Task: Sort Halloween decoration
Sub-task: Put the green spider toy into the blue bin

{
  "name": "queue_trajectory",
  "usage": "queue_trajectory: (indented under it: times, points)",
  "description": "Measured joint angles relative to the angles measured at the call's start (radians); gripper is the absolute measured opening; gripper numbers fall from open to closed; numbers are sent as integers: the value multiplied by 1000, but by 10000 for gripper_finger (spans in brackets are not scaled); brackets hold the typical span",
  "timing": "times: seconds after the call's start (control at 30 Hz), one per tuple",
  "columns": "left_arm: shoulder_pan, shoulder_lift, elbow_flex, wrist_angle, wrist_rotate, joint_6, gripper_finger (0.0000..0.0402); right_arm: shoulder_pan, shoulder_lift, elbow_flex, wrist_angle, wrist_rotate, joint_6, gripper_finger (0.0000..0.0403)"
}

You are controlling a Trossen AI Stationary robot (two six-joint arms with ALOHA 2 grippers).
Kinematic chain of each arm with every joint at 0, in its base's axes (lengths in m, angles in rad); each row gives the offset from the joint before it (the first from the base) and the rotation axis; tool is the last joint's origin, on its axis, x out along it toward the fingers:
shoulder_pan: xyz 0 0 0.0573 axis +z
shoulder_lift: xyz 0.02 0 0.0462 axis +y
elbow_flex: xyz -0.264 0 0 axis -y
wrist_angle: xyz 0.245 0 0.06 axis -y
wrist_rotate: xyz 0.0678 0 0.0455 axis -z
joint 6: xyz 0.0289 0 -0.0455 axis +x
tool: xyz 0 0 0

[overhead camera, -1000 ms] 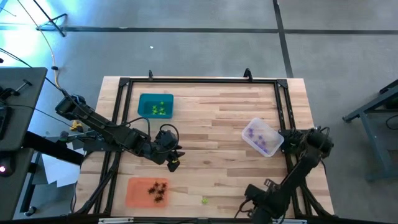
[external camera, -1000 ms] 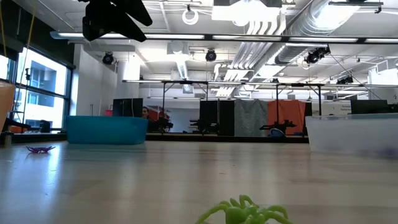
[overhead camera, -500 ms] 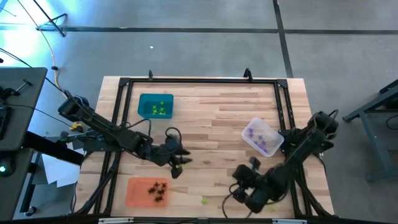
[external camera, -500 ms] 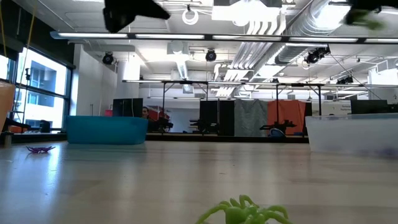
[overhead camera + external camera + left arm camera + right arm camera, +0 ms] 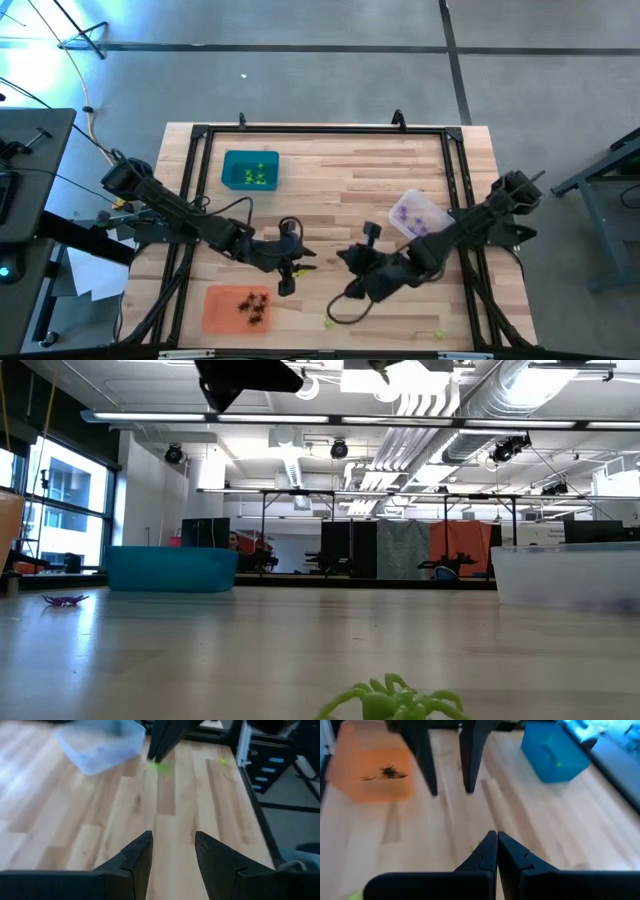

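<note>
My right gripper (image 5: 345,260) hangs over the table's middle, shut on a yellow-green spider piece (image 5: 159,767) of the Halloween decoration. Facing it from the left, my left gripper (image 5: 172,855) is open with nothing between its fingers. More yellow-green pieces lie on the bare wood near the front edge (image 5: 328,322) and further right (image 5: 223,762). A purple piece (image 5: 65,600) lies on the table too. The teal tray (image 5: 250,170) holds yellow-green pieces, the orange tray (image 5: 238,307) black ones, the clear tray (image 5: 420,218) purple ones. My right gripper pinches the yellow-green spider piece (image 5: 161,768) between the free ends of its two fingers. The fingers slant down from the table's right side. The piece hangs just below the fingertips, lifted clear of the wood.
A black frame (image 5: 300,130) runs around the wooden table top. The teal tray stands far left, the orange one near left, the clear one at the right. Bare wood lies between the trays under both grippers.
My right gripper has risen from the near right corner and swung toward the table's middle and left, turning at the wrist, with the yellow-green piece lifted along. My left gripper has drifted a little toward the right and rolled, staying open.
</note>
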Motion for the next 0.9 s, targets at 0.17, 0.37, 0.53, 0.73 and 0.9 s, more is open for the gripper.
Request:
queue_trajectory:
  times: [0.17,0.37,0.53,0.73,0.9]
  points:
    - [22,0,0,56,-100,4,136,-53,0,0,75,82,-75,0]
    - [40,0,0,74,-166,17,136,-105,0,1,135,166,-96,0]
    - [46,0,0,75,-221,56,136,-114,0,1,140,163,-98,0]
    - [52,0,0,81,-294,80,136,-101,0,1,146,160,-97,0]
    - [64,0,0,131,-252,73,136,-100,0,2,177,160,-120,0]
